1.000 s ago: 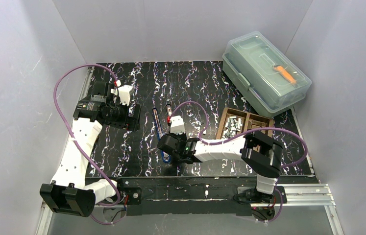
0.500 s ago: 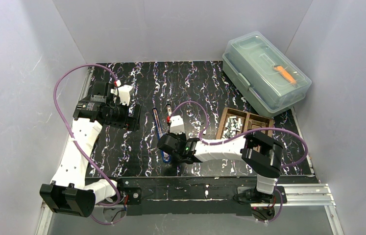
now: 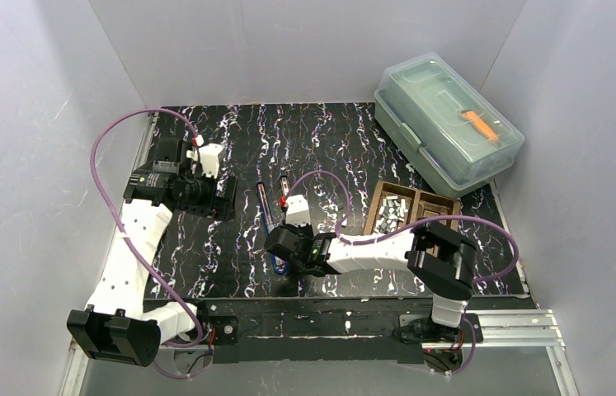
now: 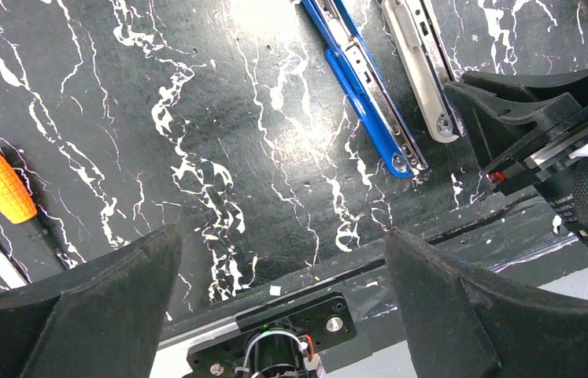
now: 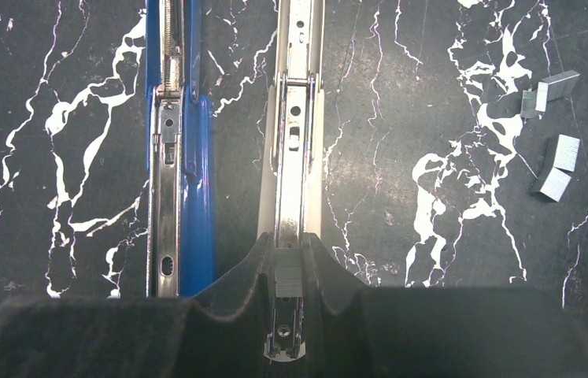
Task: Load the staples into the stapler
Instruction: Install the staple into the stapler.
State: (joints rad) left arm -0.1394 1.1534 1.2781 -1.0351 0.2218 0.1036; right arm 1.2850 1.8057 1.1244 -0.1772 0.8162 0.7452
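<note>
Two staplers lie opened flat on the black marbled table. The blue one (image 5: 188, 173) and the white one, each with a silvery magazine rail (image 5: 294, 142), lie side by side, and they also show in the top view (image 3: 270, 213) and the left wrist view (image 4: 369, 87). My right gripper (image 5: 288, 272) is shut on a short grey staple strip (image 5: 288, 276) and holds it right over the near end of the white stapler's magazine rail. A few loose staple strips (image 5: 564, 152) lie on the table to the right. My left gripper (image 4: 282, 260) is open and empty, hovering left of the staplers.
A wooden tray (image 3: 377, 198) holding many staple strips (image 3: 391, 216) sits right of the staplers. A clear lidded plastic box (image 3: 447, 122) stands at the back right. An orange tool handle (image 4: 1, 187) lies on the table near my left gripper.
</note>
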